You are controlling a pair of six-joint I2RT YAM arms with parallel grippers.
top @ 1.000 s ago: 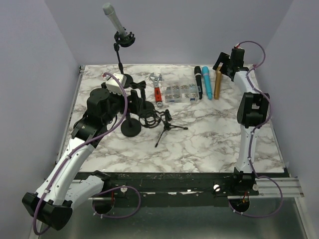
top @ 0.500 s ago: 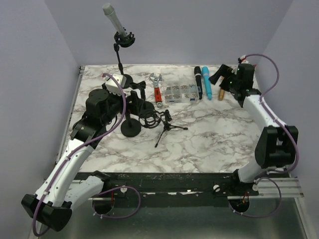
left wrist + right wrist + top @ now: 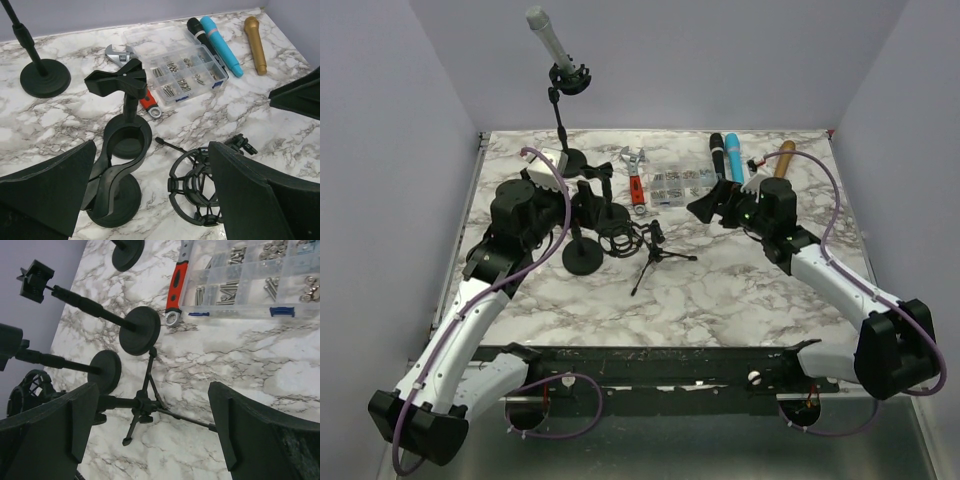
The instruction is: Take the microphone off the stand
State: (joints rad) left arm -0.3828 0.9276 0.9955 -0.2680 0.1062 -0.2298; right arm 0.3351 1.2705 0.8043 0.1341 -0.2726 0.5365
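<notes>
Microphone [image 3: 546, 36] well apart from left tool [image 3: 152, 150]

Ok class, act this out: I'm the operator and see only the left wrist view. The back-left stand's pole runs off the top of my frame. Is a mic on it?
Observer: Yes. The top view shows a grey mic clipped atop that stand, leaning left.
Operator: Is either gripper on it?
Observer: No. The left gripper and right gripper are both out over the table, apart from it.
Operator: Are the right jaws open?
Observer: Yes. The right wrist view shows them wide apart, with the tripod between them.
</notes>
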